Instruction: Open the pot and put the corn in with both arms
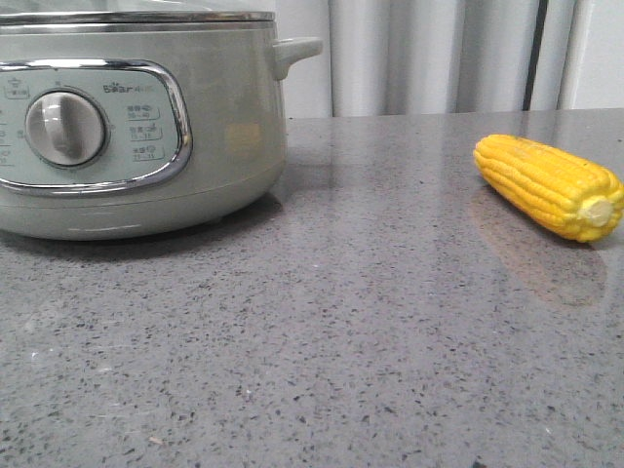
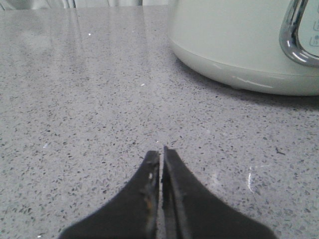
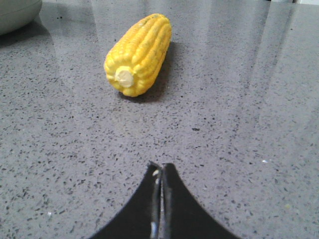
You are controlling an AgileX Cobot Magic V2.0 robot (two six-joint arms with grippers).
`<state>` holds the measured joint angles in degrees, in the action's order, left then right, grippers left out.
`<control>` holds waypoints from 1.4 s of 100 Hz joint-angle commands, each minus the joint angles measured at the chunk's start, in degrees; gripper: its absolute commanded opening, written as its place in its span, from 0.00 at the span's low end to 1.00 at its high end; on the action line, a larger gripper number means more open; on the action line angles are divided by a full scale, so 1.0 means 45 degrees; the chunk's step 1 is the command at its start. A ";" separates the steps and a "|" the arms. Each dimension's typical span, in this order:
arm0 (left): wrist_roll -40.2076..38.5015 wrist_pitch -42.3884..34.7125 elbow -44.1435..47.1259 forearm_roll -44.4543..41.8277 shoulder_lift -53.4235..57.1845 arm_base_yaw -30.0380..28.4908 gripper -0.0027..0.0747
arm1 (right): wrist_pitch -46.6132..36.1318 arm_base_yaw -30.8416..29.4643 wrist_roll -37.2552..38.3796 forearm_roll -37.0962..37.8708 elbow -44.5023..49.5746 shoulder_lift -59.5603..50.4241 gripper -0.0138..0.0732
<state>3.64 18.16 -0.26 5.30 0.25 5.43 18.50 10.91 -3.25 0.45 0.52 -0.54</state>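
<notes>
Progress: nothing of the task appears done; judging from how things lie, this is the very start.
Lid: the metal-rimmed lid (image 1: 136, 17) sits on the pot (image 1: 219, 127), so the opening step is not yet done.
Corn's place: the corn (image 1: 551, 185) lies on its side on the grey speckled worktop (image 1: 351, 331), well apart from the pot, toward the right in the front view.
Pot's place: it stands on the worktop at the left of the front view, cut off by the frame edge.
Left pincer: the left pincer (image 2: 162, 154) has its black fingers pressed together and holds nothing; it hangs low over bare worktop with the pot's lower wall near it.
Right pincer: the right pincer (image 3: 161, 169) is likewise closed and empty, with the corn's stub end turned toward it, near but not touching.
Left to do: lift the lid, pick up the corn, carry it over and set it inside; all of that remains.
Corn's look: bright yellow, neat rows of kernels, a taper at one end, a pale round stub (image 3: 124, 76) at the other; a faint reflection shows beneath it on the glossy surface.
Pot's look: pale grey-green, round, with a chrome-framed panel (image 1: 180, 117), a round dial (image 1: 64, 129) and a small side handle (image 1: 295, 51).
Unclear: whether the lid has a knob cannot be told, since its top is out of frame.
</notes>
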 commanded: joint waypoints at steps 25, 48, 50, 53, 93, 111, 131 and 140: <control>-0.0160 -0.0618 0.0336 0.0024 0.0376 -0.0010 0.01 | -0.1733 -0.0056 -0.0084 0.1077 0.0243 -0.0294 0.09; -0.0160 -0.0618 0.0336 0.0024 0.0376 -0.0010 0.01 | -0.4771 -0.0056 -0.0084 0.0285 0.0243 -0.0294 0.09; -0.0160 -0.0618 0.0336 0.0024 0.0376 -0.0010 0.01 | -0.4993 -0.0056 -0.0084 0.0171 0.0243 -0.0294 0.09; -0.0160 -0.0618 0.0336 0.0024 0.0376 -0.0010 0.01 | -0.5264 -0.0056 -0.0084 0.0008 0.0243 -0.0294 0.09; -0.0160 -0.0618 0.0336 0.0024 0.0376 -0.0010 0.01 | -0.5498 -0.0056 -0.0084 -0.1002 0.0243 -0.0294 0.09; -0.0160 -0.0728 0.0336 0.0024 0.0376 -0.0010 0.01 | -0.5522 -0.0056 -0.0084 -0.1022 0.0243 -0.0294 0.09; -0.0160 -0.2961 0.0336 0.1373 0.0376 -0.0010 0.01 | -0.5902 -0.0056 -0.0084 -0.1633 0.0243 -0.0294 0.09; -0.0160 -0.4437 0.0336 0.3357 0.0376 -0.0010 0.01 | -0.6274 -0.0056 -0.0084 -0.2644 0.0243 -0.0294 0.09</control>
<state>3.64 9.19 -0.26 12.08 0.25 5.43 -3.18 10.91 -3.25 -7.76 0.52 -0.54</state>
